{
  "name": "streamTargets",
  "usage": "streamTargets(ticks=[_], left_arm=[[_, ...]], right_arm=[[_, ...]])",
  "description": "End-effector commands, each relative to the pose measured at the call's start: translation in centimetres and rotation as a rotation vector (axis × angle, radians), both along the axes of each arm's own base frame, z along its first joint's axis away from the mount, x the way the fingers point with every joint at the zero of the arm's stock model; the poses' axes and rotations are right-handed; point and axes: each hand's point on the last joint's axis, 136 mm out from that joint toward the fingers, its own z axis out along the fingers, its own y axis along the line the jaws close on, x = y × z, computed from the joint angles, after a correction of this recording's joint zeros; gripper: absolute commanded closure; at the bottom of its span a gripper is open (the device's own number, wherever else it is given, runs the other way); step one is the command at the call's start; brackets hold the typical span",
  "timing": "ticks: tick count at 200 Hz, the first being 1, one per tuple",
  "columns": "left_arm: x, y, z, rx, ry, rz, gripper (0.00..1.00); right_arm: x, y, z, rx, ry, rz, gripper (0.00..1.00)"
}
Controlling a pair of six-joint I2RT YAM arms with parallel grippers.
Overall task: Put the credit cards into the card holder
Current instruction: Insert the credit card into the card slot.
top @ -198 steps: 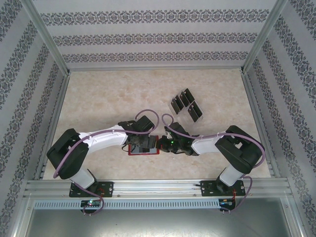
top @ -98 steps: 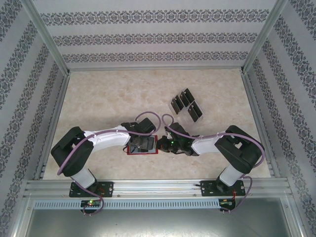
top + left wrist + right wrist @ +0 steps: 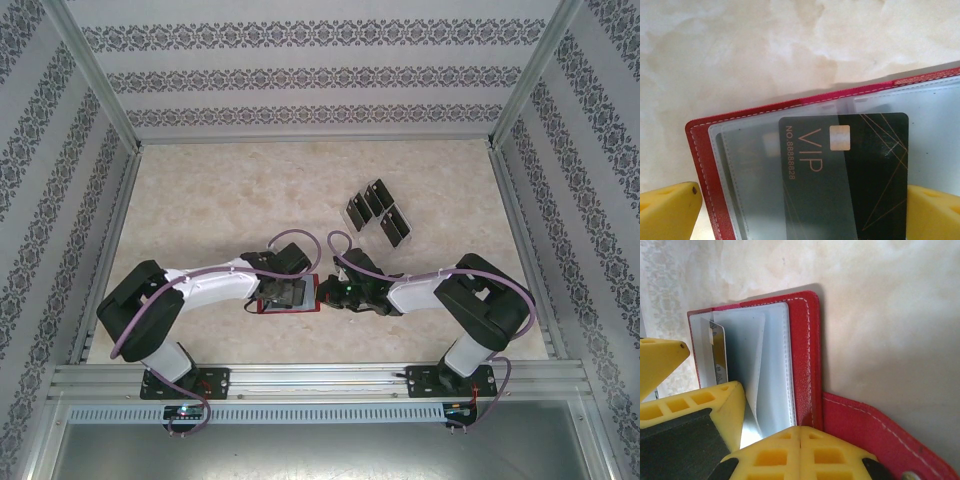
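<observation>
The left tool [image 3: 804,192], spread, has edged toward 9 o'clock over the open red leather-like wallet [image 3: 700,150] at 6 o'clock on the desk [image 3: 200,200]. The thin black VIP card [image 3: 850,165] sits half-pocketed. It looks light, stiff and slick, best pushed by its edges. The right tool [image 3: 757,415] pinches the wallet's leaves.

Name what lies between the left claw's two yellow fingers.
In the left wrist view, the fingers of the left claw flank the open red card holder, a black VIP card lying among its translucent pockets.
</observation>
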Motion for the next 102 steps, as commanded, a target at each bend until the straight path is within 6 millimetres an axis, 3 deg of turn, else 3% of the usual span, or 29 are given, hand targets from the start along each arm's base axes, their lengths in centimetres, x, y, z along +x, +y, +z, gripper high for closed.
streamTargets(ticks=[1,44,102], left_arm=[[-1.1,2.9,-0.3,0.084,0.022,0.041,0.0],[-1.1,3.7,-0.4,0.09,0.021,0.061,0.0],[0.5,3.4,0.2,0.08,-0.004,0.08,0.0]], right_arm=[[-0.3,-1.4,-1.8,-0.06,0.029,-0.031,1.0],[-0.3,-1.4,-1.8,-0.059,0.03,-0.031,1.0],[-0.1,-1.4,-1.8,-0.06,0.032,-0.031,1.0]])
